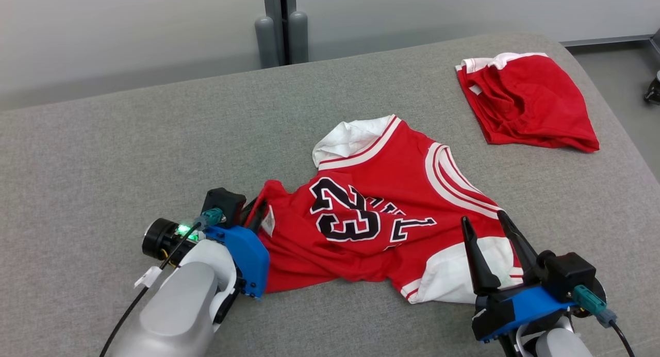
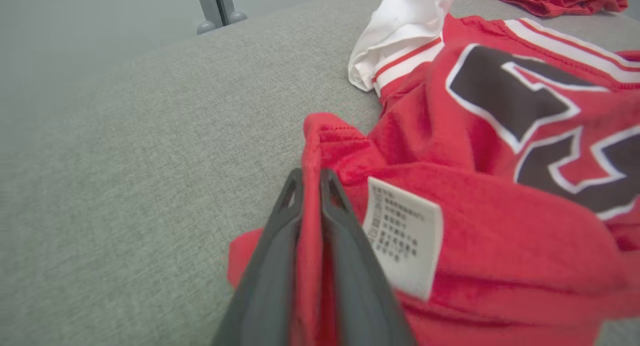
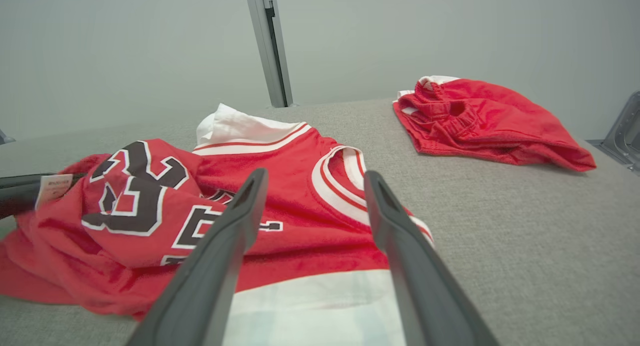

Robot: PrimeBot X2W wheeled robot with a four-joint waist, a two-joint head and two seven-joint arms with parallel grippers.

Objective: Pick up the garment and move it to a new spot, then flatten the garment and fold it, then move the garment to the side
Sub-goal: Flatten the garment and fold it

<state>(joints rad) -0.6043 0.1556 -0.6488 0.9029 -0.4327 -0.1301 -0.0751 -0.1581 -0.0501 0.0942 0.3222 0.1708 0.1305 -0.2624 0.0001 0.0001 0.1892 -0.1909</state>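
The garment (image 1: 381,207) is a red jersey with white trim and a black number, lying crumpled in the middle of the grey table (image 1: 129,150). My left gripper (image 1: 256,212) is at the jersey's left edge, lying low on the table. In the left wrist view the left gripper (image 2: 311,178) is shut on a fold of the red hem of the garment (image 2: 500,136), next to a white care label (image 2: 402,236). My right gripper (image 1: 483,218) stands open over the jersey's white lower right part. Seen in the right wrist view, the right gripper (image 3: 316,175) has nothing between its fingers, with the garment (image 3: 280,186) beneath.
A second red garment (image 1: 526,99) with a white waistband lies bunched at the table's far right; it also appears as the red bundle (image 3: 480,121) in the right wrist view. A grey post (image 1: 281,24) stands behind the table's far edge. Bare grey table stretches to the left and front.
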